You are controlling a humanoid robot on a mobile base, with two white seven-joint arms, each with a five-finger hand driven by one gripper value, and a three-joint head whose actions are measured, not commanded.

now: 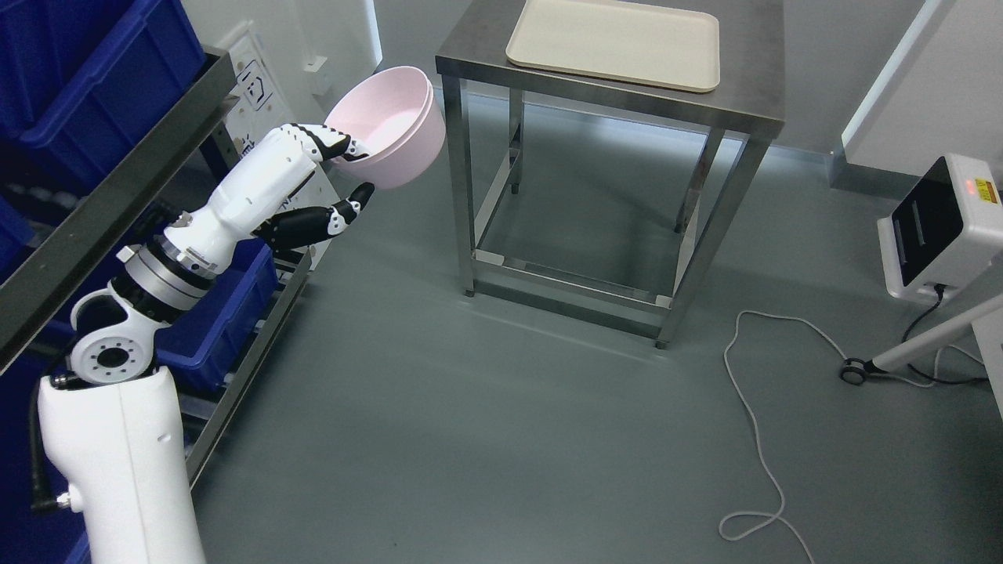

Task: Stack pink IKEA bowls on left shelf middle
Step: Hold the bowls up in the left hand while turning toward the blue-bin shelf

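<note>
Gripping pink bowls [396,125], left hand [313,176], no legible labels

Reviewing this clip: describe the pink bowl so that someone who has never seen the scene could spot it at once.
Start at the steel table carrying a cream tray. Just left of its front-left leg, the left hand holds the pink bowl in the air, tilted. It is the only pink object; the shelf bins beside it are blue.
</note>
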